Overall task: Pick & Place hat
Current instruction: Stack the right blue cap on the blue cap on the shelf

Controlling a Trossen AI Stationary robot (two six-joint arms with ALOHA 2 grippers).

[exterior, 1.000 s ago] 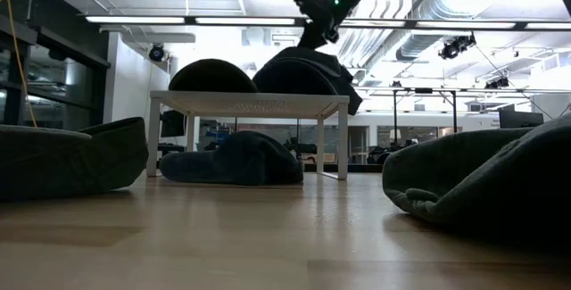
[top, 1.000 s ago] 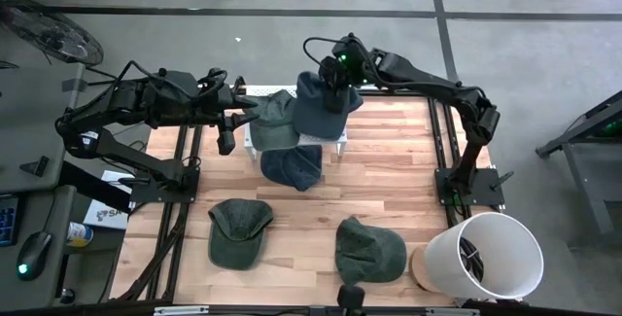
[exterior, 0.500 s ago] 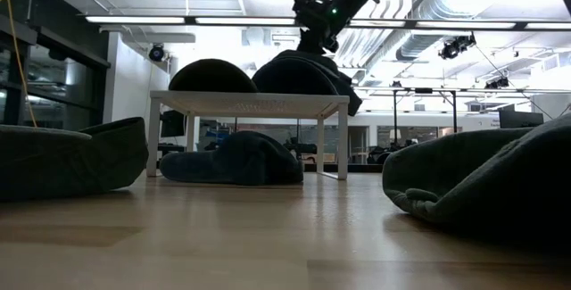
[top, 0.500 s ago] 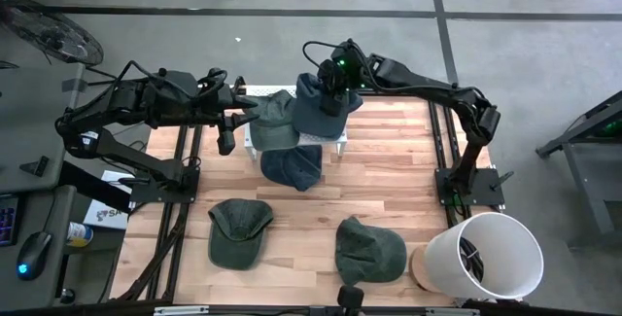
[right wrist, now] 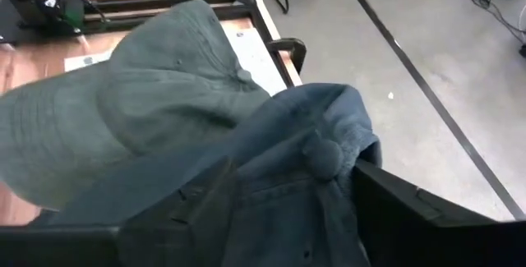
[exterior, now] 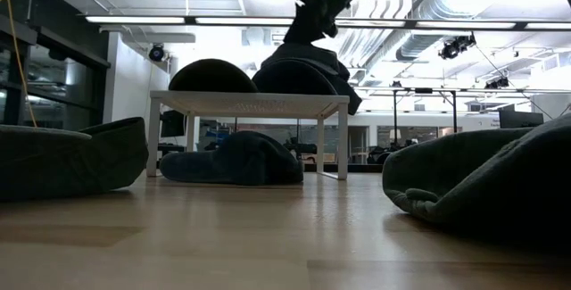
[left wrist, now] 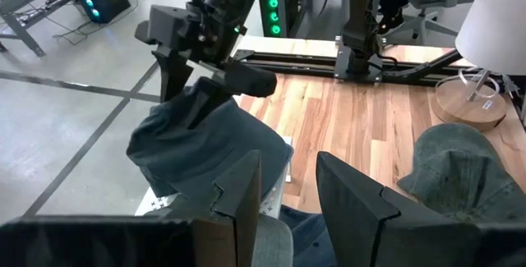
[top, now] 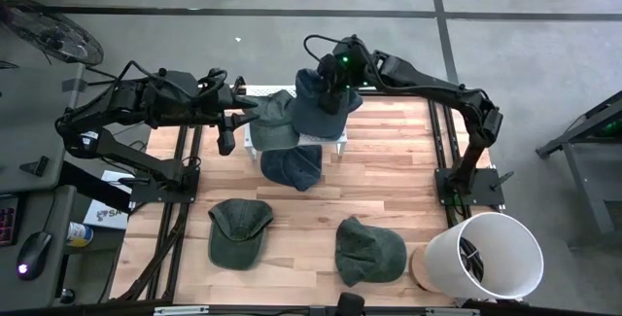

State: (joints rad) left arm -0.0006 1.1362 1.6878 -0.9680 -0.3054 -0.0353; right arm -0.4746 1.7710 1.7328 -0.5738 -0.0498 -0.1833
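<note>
A small white table (top: 335, 139) at the far middle bears two hats. A green hat (top: 275, 122) sits on its left part, and a blue-grey hat (top: 319, 105) rests on its right part, overlapping the green one. My right gripper (top: 333, 75) is open above the blue-grey hat, its fingers (right wrist: 394, 197) on either side of the crown's button (right wrist: 320, 154). My left gripper (top: 245, 115) waits open at the green hat's left edge, nothing between its fingers (left wrist: 238, 193). A dark blue hat (top: 292, 165) lies under the white table on the wood. My right gripper comes at the blue-grey hat's crown (right wrist: 283, 193) slanting down from the far right, fingers astride the top. Whether the fingers touch the cloth I cannot tell. The hat rests on the white table and on the green hat.
Two more green hats (top: 238, 228) (top: 369, 250) lie on the near part of the wooden table. A lamp with a white round shade (top: 491, 258) stands at the near right corner. Dark frame rails (top: 185, 190) run along both sides.
My right gripper has opened over the blue-grey hat's crown and let go of it, then drawn slightly up. The hat stays where it was on the white table.
</note>
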